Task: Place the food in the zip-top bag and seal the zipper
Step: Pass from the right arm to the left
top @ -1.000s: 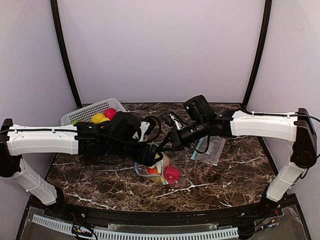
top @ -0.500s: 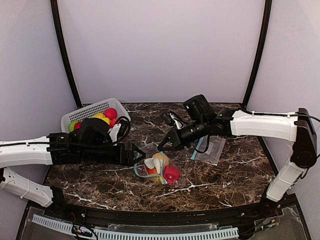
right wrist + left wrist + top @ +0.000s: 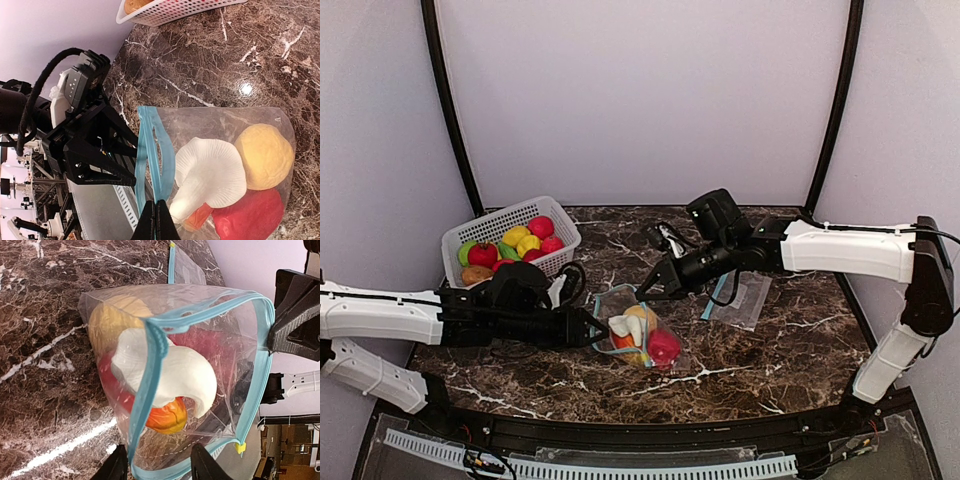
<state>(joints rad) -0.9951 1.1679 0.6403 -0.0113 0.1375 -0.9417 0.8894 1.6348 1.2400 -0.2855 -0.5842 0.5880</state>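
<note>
A clear zip-top bag with a blue zipper lies at the table's middle, mouth open toward the left. Inside are toy food pieces: a white mushroom, a yellow piece, an orange piece and a red piece. My left gripper is open at the mouth, and the lower zipper rim runs between its fingers. My right gripper is shut on the far end of the zipper rim. More toy food is in the basket.
A white lattice basket stands at the back left, holding red, yellow, green and brown toy fruits. A second flat zip-top bag lies to the right of the right gripper. Black frame posts stand at the back corners.
My left arm has drawn back to the left and low, uncovering the basket. Its gripper has come off the top of the bag to its mouth. The right gripper has held still.
</note>
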